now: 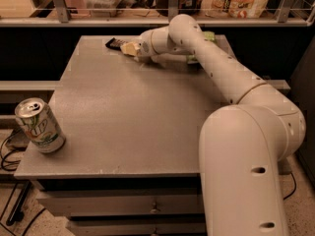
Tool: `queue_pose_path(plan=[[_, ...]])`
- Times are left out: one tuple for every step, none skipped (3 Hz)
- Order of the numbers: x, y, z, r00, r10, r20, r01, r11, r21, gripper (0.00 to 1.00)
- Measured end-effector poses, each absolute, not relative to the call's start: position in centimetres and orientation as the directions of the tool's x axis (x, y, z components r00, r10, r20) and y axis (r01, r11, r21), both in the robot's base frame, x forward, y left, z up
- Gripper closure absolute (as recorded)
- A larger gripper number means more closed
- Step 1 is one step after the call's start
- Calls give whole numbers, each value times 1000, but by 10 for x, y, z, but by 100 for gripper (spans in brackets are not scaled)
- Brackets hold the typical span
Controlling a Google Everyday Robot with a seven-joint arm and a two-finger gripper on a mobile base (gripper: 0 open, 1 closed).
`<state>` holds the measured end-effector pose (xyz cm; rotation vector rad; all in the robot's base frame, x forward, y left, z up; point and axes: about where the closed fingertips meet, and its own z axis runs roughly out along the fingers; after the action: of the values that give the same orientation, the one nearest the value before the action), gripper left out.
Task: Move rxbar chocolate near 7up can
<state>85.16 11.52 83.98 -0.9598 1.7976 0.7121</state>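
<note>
The rxbar chocolate [115, 44] is a small flat black bar lying at the far edge of the grey table [128, 117]. My gripper [129, 48] is low over the table at the bar's right end, touching or nearly touching it. The arm reaches in from the right. The 7up can [39, 125] stands upright at the table's front left corner, far from the bar and the gripper.
A green chip bag [208, 35] lies at the table's far right, mostly hidden behind my arm. A shelf rail [88, 21] with containers runs behind the table. Drawers [123, 205] sit under the tabletop. Cables [10, 156] hang at the left.
</note>
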Motion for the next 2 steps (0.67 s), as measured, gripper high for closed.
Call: queue_pose_path(plan=[[852,115,840,-247,-301,-921,-850,524,57,7],[852,115,840,-247,-301,-921,-850,523,57,0]])
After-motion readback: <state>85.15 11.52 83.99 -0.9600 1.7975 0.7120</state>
